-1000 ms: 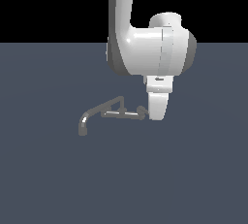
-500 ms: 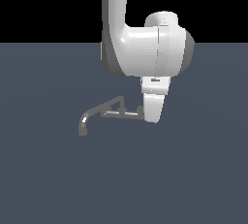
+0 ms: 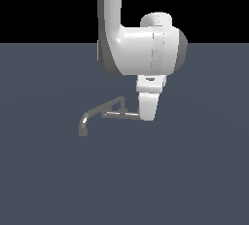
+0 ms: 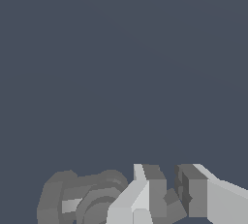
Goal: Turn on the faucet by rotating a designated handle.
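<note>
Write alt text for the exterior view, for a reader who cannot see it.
A large white robot arm's tapered gripper reaches down to the exterior view's right end of a small dark grey metal faucet on a flat slate-blue floor. The faucet's long hooked spout curves toward the view's left.

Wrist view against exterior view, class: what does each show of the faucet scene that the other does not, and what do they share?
Only the wrist view shows the two fingers close up, with a dark grey faucet part, probably the handle, between them, and a knobby hub beside.

Only the exterior view shows the whole faucet, its hooked spout, the thin crossbar and the white arm above.

Both show the tool at the faucet and the plain dark floor.
</note>
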Motion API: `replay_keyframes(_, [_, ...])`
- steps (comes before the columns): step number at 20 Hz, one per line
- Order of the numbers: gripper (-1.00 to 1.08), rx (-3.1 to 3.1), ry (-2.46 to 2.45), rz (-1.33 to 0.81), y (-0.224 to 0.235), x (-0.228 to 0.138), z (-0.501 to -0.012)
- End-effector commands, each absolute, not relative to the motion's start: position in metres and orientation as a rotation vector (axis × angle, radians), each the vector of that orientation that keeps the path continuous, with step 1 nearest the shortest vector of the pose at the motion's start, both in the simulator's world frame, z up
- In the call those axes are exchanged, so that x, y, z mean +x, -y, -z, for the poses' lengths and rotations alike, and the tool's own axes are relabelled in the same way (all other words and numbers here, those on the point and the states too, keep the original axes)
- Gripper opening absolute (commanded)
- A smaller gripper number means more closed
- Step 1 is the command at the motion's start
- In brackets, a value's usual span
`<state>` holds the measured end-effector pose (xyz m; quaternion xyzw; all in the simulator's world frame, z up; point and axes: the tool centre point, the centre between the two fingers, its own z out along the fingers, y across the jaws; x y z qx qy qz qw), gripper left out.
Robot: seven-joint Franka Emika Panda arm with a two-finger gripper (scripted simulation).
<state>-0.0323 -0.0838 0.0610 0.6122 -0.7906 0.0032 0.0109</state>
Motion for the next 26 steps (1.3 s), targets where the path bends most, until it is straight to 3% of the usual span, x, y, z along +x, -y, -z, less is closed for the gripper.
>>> replay_keyframes(1, [-1.0,1.968,2.436,-0.006,0.055,-0.019,-0.061])
replay_keyframes(8, [-1.0,2.02,2.405,0.0,0.022,0.001,-0.061])
replay_keyframes(9, [-1.0,1.884,2.464,0.003,0.081,-0.023,-0.064])
replay_keyframes(10, [-1.0,1.873,2.468,0.003,0.084,-0.023,-0.063])
replay_keyframes(26, [-1.0,2.024,2.403,0.0,0.032,0.036,-0.061])
